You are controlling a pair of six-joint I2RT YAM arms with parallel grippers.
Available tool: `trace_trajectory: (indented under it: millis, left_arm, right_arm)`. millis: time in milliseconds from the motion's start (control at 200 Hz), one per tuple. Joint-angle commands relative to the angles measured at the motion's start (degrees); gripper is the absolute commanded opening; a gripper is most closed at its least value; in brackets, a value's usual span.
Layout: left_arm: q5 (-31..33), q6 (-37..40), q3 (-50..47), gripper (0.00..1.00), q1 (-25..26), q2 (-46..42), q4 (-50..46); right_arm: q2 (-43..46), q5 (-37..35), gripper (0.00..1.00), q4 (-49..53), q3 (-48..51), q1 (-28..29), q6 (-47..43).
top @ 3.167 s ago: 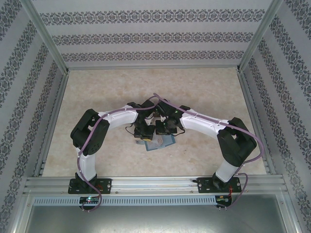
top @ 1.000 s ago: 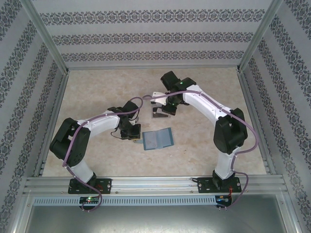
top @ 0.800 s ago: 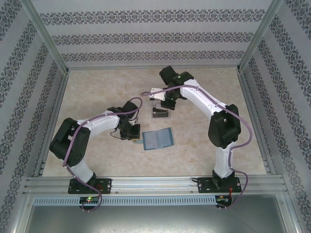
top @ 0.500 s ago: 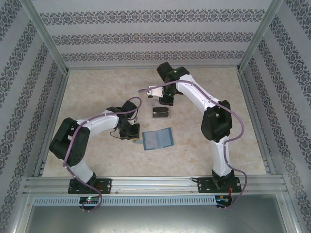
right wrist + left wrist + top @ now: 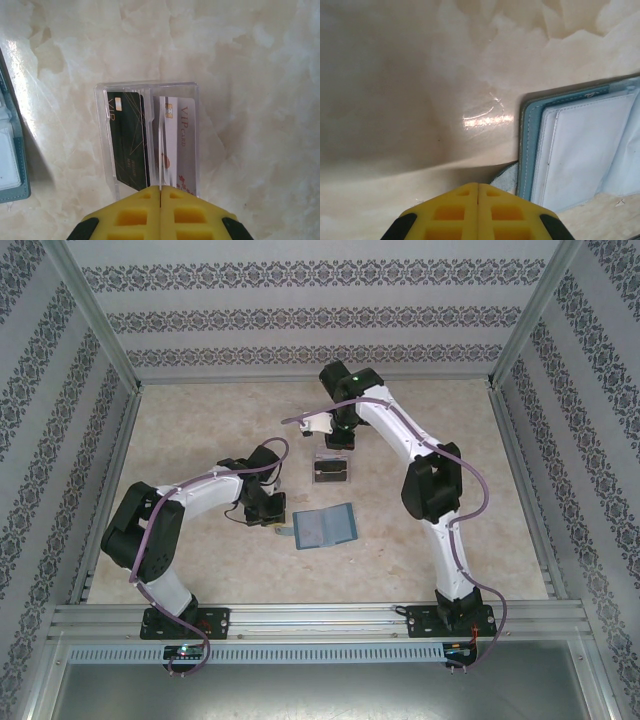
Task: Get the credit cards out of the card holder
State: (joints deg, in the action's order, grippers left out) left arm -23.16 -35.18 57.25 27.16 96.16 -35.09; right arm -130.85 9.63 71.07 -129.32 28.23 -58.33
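The teal card holder [image 5: 325, 527] lies open on the table, and its pale inner pockets [image 5: 580, 150] are bare. My left gripper [image 5: 478, 186] is shut, with its tip down at the holder's small grey-blue tab [image 5: 507, 177], left of the holder [image 5: 272, 518]. My right gripper [image 5: 338, 440] is shut on a pale credit card [image 5: 305, 423], which shows edge-on [image 5: 160, 150] between the jaws. It hovers over a clear plastic box [image 5: 150, 86]. In the box lie a dark card [image 5: 128, 145] and a pale VIP card [image 5: 182, 145].
The clear box [image 5: 331, 469] stands just behind the holder, mid-table. Patterned walls and metal rails [image 5: 300, 612] enclose the marble-look table. The holder's edge [image 5: 10, 165] shows at the left of the right wrist view.
My right arm has swung back and left with the pale card, from beside the clear box to over it. The left arm has moved a little to the left; the holder has stayed put.
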Motion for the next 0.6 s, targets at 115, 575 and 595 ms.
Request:
trace_trajectory:
  millis: [115,575,595]
  left_arm:
    - [-0.8,-0.1,1.3,0.05,-1.2,0.9,0.0]
    - [-1.1,0.1,0.8,0.05,-1.8,0.6,0.1]
    - [-1.1,0.1,0.9,0.05,-1.8,0.6,0.1]
  right_arm:
    - [-3.8,2.3,0.0,4.9,-4.1,-0.7,-2.5]
    - [-5.8,0.7,0.17,4.4,-5.3,-0.6,-2.0]
    - [-5.7,0.5,0.17,4.4,-5.6,-0.6,-2.1]
